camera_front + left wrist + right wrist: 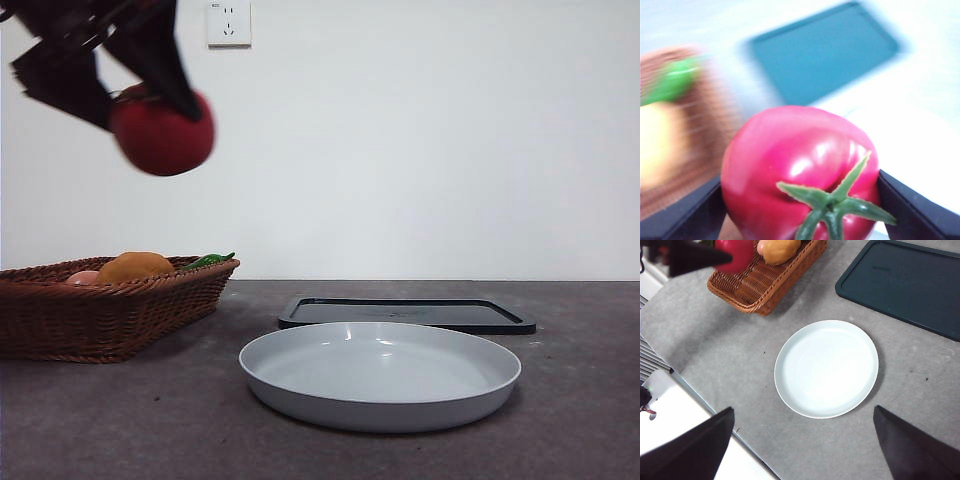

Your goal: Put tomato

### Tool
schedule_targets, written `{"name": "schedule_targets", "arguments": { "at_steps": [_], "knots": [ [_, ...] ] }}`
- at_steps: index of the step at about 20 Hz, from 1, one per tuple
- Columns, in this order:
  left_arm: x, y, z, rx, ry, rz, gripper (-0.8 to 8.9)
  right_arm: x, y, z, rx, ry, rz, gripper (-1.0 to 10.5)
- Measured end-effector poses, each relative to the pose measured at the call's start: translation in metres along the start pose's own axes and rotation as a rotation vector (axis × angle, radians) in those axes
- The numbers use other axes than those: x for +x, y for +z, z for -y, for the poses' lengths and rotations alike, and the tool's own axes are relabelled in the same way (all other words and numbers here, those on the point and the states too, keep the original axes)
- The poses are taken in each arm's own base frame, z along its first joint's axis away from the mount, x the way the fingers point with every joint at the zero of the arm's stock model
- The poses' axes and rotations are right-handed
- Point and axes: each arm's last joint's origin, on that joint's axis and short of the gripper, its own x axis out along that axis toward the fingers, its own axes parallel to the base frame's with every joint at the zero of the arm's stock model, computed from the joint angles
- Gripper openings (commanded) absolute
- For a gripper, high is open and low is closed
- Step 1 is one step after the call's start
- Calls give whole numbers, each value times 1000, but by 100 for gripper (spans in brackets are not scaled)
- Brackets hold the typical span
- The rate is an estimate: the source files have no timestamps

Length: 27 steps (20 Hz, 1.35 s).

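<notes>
My left gripper (150,95) is shut on the tomato (163,132), glossy red with a green calyx, and holds it high in the air above the wicker basket (110,305). In the left wrist view the tomato (800,170) sits between the two black jaws. It also shows in the right wrist view (737,252) over the basket (767,280). A white plate (380,375) lies on the table to the right of the basket, empty. My right gripper (802,440) is open, high above the plate (826,368).
The basket holds an orange round fruit (135,266), a pale pink fruit (83,277) and a green vegetable (207,260). A dark flat tray (405,313) lies behind the plate. The table's edge (705,400) runs near the right gripper.
</notes>
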Motion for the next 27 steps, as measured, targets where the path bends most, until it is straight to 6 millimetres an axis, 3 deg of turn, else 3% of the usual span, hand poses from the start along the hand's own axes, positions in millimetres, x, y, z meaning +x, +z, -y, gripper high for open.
{"name": "schedule_targets", "arguments": {
  "at_steps": [5,12,18,22,27],
  "knots": [
    [24,2,36,75,-115,-26,329,0,0,0,0,0,0,444],
    [95,-12,76,158,-231,-115,328,0,0,0,0,0,0,444],
    [142,-31,92,188,-263,-175,328,0,0,0,0,0,0,444],
    [156,-40,96,194,-268,-214,328,0,0,0,0,0,0,444],
    [156,-40,97,199,-255,-208,345,0,0,0,0,0,0,444]
  ]
}}
